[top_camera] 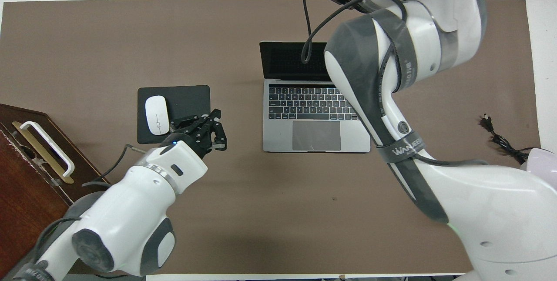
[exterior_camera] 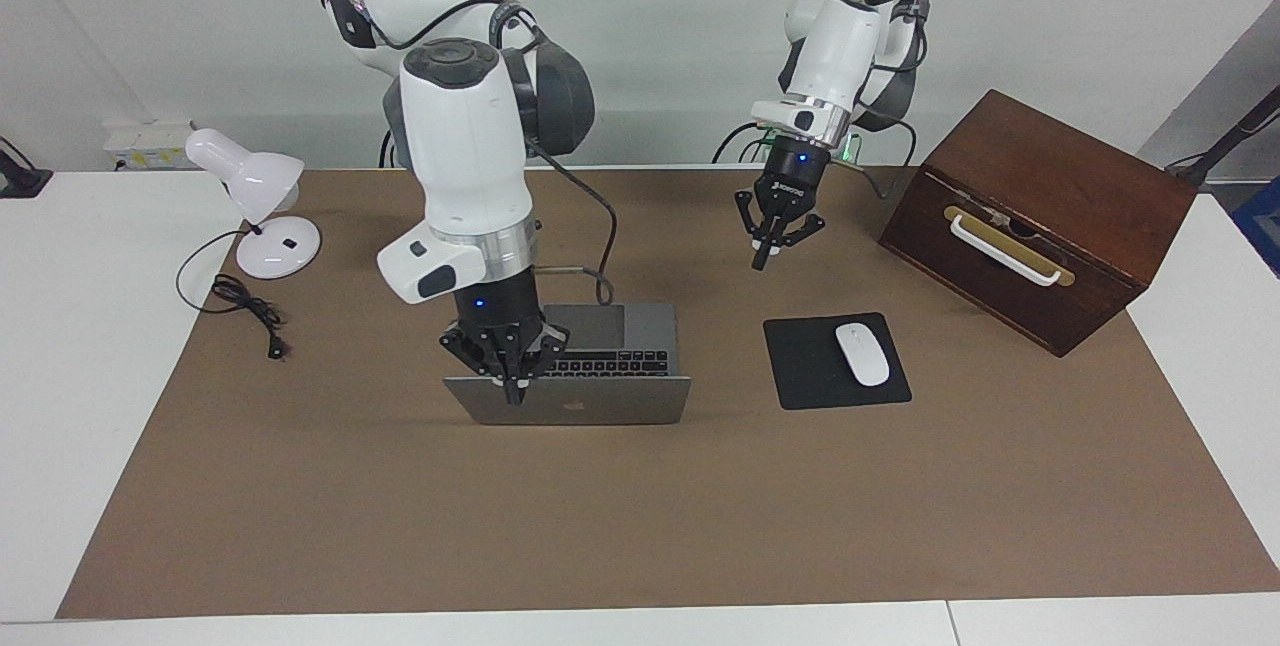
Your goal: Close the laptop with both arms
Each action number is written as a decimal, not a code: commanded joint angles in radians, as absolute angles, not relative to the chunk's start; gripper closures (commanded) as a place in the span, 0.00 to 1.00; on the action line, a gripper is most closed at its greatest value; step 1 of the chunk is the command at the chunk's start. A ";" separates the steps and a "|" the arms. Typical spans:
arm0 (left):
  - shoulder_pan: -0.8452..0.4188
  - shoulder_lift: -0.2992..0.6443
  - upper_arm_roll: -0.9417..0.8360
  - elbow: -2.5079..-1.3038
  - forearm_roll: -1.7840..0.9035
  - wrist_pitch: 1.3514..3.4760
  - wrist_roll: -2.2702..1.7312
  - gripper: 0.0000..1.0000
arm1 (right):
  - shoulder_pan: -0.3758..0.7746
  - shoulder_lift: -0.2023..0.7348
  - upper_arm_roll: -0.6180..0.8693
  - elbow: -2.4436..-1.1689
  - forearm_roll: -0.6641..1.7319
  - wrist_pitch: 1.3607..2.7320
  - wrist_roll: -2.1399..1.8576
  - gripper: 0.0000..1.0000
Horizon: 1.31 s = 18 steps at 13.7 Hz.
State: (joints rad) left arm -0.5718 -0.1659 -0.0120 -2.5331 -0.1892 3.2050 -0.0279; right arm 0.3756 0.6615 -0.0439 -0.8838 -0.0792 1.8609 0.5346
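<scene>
The silver-grey laptop [exterior_camera: 580, 404] [top_camera: 311, 102] stands open in the middle of the brown mat, its lid upright and its keyboard toward the robots. My right gripper [exterior_camera: 513, 389] is shut, with its tips above and beyond the lid's top edge near the corner toward the right arm's end. In the overhead view the right arm's wrist hides that corner of the lid. My left gripper [exterior_camera: 763, 263] [top_camera: 219, 131] is shut and empty. It hangs over bare mat between the laptop and the mouse pad.
A black mouse pad [exterior_camera: 805, 366] [top_camera: 189, 113] with a white mouse [exterior_camera: 862, 354] lies beside the laptop toward the left arm's end. A wooden box [exterior_camera: 1040, 216] with a white handle stands farther along that end. A white desk lamp [exterior_camera: 255, 196] and its cable [exterior_camera: 245, 311] are at the right arm's end.
</scene>
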 commanded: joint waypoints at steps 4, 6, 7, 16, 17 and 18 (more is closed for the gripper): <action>-0.693 0.032 0.005 -2.526 -0.204 3.442 -0.023 1.00 | 0.397 0.719 -0.055 -0.848 -0.109 1.868 0.558 1.00; -0.718 0.089 0.005 -2.507 -0.204 3.470 -0.018 1.00 | 0.397 0.718 -0.051 -0.850 -0.110 1.864 0.551 1.00; -0.730 0.128 0.005 -2.499 -0.204 3.505 -0.018 1.00 | 0.400 0.718 -0.049 -0.851 -0.110 1.859 0.548 1.00; -0.749 0.244 0.006 -2.436 -0.195 3.504 -0.015 1.00 | 0.405 0.716 -0.041 -0.888 -0.110 1.845 0.466 1.00; -0.747 0.251 0.008 -2.434 -0.193 3.505 -0.014 1.00 | 0.405 0.716 -0.041 -0.890 -0.107 1.841 0.460 1.00; -0.749 0.255 0.006 -2.436 -0.193 3.505 -0.014 1.00 | 0.405 0.716 -0.041 -0.891 -0.103 1.838 0.454 1.00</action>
State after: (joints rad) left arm -0.7285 0.2267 -0.0099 -2.4527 -0.1890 3.4815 -0.0279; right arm 0.4063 0.7173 -0.0491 -0.8874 -0.0846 1.8490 0.4781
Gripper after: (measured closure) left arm 0.991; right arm 0.991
